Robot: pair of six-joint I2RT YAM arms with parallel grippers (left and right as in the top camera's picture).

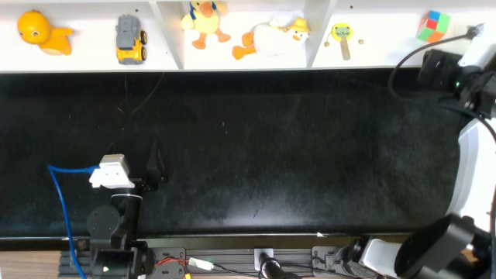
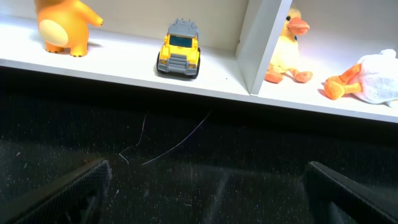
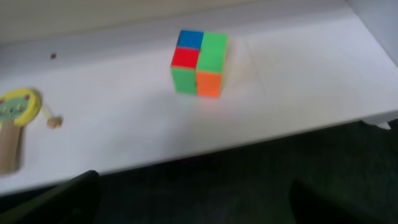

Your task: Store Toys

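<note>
The toys all sit on the white shelf (image 1: pixel 93 66) along the far edge of the black worktop (image 1: pixel 294 155). The two-by-two colour cube (image 3: pixel 199 64) stands in the right compartment, and a round-headed toy on a wooden handle (image 3: pixel 15 121) lies well apart from it, perhaps a small rattle drum, though I cannot make it out clearly. In the middle compartment a yellow plush duck (image 2: pixel 287 46) sits upright beside the divider, with a white plush duck (image 2: pixel 373 78) lying on its side near it. The left compartment holds a yellow toy truck (image 2: pixel 179 55), nose towards the worktop, and an orange dinosaur-like figure (image 2: pixel 62 25) near it. My right jaws are spread wide and hold nothing, just before the shelf edge in front of the cube. My left jaws are spread wide and empty too, over the worktop well back from the shelf, pointed towards the truck. A blue cable (image 1: pixel 62 194) loops beside my left arm's base.
</note>
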